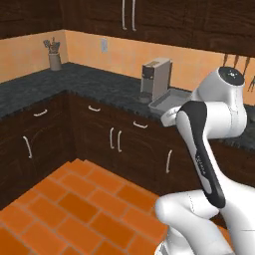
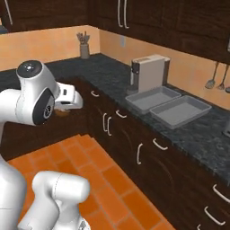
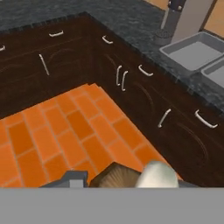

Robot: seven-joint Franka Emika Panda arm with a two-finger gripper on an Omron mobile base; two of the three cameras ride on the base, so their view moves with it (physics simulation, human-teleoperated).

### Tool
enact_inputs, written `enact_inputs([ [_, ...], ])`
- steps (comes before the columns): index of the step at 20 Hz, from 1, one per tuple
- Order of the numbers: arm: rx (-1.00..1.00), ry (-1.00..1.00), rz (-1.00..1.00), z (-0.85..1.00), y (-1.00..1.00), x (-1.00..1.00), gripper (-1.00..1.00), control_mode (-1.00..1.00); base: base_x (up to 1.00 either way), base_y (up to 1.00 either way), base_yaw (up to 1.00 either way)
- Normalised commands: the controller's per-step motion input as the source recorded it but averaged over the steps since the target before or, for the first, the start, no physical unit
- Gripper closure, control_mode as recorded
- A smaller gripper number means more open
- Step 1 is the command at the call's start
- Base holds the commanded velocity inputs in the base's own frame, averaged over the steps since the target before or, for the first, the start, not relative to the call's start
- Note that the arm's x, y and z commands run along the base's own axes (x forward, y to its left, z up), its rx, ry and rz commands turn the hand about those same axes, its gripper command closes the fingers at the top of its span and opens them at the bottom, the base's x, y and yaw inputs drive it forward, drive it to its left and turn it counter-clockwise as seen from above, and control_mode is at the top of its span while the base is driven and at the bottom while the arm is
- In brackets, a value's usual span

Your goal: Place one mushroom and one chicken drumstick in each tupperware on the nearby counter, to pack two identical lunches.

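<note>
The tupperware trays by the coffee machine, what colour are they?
Plain grey, both tupperware trays, clearest in the right base view.

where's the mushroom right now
The mushroom sits between the gripper fingertips at the bottom of the hand view, above the orange floor, not yet at the tupperware.

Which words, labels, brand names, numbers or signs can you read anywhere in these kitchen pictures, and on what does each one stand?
None can be read.
Robot arm: a small pale marking on the dark link, too small and blurred to read.
Coffee machine: no lettering shows.
Two tupperware trays: plain grey.
Cabinet doors and wall plate: no text.
</note>
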Motion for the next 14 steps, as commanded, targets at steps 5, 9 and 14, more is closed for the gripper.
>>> enact_inputs([
  [5,0.0,0.0,0.0,0.0,0.0,0.0,1.0,1.0,0.75,-0.46,0.22],
  [9,0.0,0.0,0.0,0.0,0.0,0.0,1.0,1.0,1.0,-0.46,0.03],
  [14,0.0,0.0,0.0,0.0,0.0,0.0,1.0,1.0,0.89,-0.07,-0.08],
])
